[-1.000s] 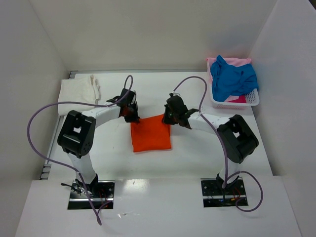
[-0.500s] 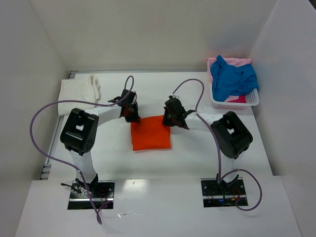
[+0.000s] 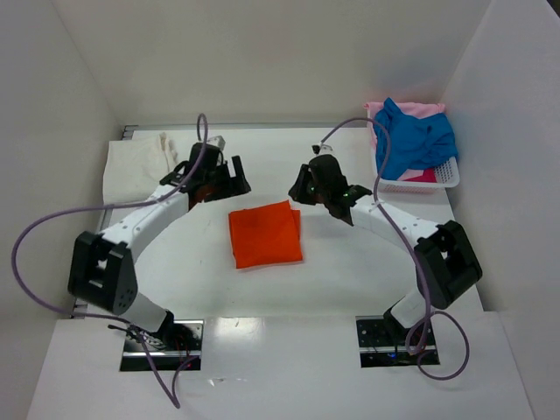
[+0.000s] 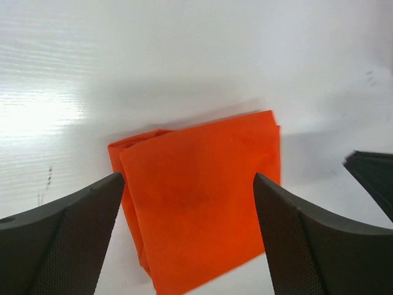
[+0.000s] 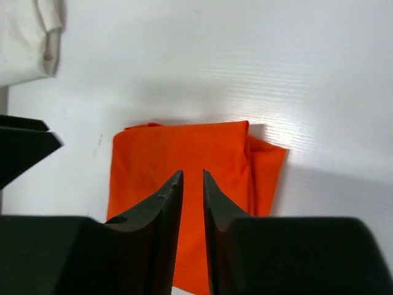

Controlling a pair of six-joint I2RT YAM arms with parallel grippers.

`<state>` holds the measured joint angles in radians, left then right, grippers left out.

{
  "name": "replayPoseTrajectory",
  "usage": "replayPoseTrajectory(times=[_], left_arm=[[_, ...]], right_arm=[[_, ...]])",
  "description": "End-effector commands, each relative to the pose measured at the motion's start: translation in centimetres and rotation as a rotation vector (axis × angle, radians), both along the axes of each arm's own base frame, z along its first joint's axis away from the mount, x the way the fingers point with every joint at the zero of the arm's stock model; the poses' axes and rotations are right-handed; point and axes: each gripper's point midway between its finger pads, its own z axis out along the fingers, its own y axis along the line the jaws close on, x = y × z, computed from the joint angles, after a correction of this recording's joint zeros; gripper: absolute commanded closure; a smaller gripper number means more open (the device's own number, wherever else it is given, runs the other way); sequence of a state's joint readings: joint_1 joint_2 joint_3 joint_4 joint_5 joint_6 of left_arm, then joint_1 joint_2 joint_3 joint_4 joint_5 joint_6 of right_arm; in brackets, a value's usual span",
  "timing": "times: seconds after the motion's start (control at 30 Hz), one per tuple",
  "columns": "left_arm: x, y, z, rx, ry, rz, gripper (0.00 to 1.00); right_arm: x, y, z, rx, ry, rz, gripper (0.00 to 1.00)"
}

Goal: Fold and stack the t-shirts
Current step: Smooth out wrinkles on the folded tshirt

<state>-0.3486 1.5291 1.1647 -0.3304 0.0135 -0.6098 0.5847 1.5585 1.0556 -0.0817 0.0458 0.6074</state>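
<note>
**Desk** (image 3: 350, 262): white surface on which everything here rests.

**White plastic basket** (image 3: 420, 182): set well out to the right of the right pincer, on its far side. The blue t-shirt (image 3: 411, 140) is heaped in it, crumpled, over the pink t-shirt (image 3: 420, 108) and a crimson one. All are judged unfolded and not yet begun.

**Cream-white t-shirt** (image 3: 136, 162): laid to the outer left of the left pincer, near the desk's far corner. It appears roughly folded, though how neatly cannot be told.

**Orange t-shirt** (image 3: 264, 234): folded to a compact rectangle and lying flat on the desk, below and between the two pincers and touched by neither. Its folding is judged complete. It is not stacked with the cream-white one, which lies well apart.

**Left pincer** (image 4: 190, 239): raised clear of the cloth, fingers spread wide, nothing held.

**Right pincer** (image 5: 192, 184): raised likewise, fingers drawn almost together with only a thin slit between, nothing held.

**Progress**: roughly half is judged done. Three shirts remain to be folded, and stacking remains.
</note>
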Motion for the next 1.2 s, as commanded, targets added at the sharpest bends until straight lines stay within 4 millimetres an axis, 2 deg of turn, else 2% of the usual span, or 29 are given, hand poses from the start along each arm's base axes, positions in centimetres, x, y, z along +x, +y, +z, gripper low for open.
replayPoseTrajectory(times=[0.0,0.07,0.17,0.2,0.33,0.53,0.67,0.8,0.87,1.03,1.17], left_arm=[[-2.6,1.4,0.7,-0.008,0.01,0.047,0.05],[-4.6,1.9,-0.4,-0.022,0.046,0.058,0.04],[-7.1,1.8,-1.9,-0.063,0.108,0.06,0.04],[-8.1,2.1,-3.1,-0.064,0.143,0.073,0.04],[-9.8,1.9,-5.4,-0.105,0.19,0.13,0.04],[-9.0,1.5,-6.0,-0.201,0.141,0.208,0.04],[-9.0,0.6,-8.2,-0.187,0.217,0.169,0.04],[-9.6,-0.2,-10.8,-0.176,0.316,0.127,0.04],[-9.7,-0.2,-12.0,-0.165,0.349,0.125,0.04],[-9.7,-1.1,-13.4,-0.195,0.378,0.094,0.04],[-10.1,-1.7,-14.8,-0.216,0.411,0.071,0.05]], right_arm=[[-0.9,-0.1,1.0,0.017,0.006,0.033,0.85],[-1.5,-0.2,0.4,0.012,0.027,0.043,0.93],[-2.3,-0.2,-0.3,0.009,0.046,0.074,0.94],[-2.5,-0.2,-0.5,0.005,0.054,0.08,0.95],[-3.0,0.9,-2.2,-0.009,0.086,0.121,0.97],[-3.3,3.0,-4.8,-0.005,0.165,0.205,0.97],[-3.2,4.1,-5.7,-0.017,0.178,0.227,0.99],[-3.3,4.0,-7.5,-0.06,0.206,0.214,0.99],[-3.2,3.9,-7.5,-0.068,0.205,0.206,0.99],[-3.1,2.9,-9.5,-0.146,0.24,0.195,0.99],[-3.1,2.7,-10.2,-0.159,0.251,0.188,0.99]])
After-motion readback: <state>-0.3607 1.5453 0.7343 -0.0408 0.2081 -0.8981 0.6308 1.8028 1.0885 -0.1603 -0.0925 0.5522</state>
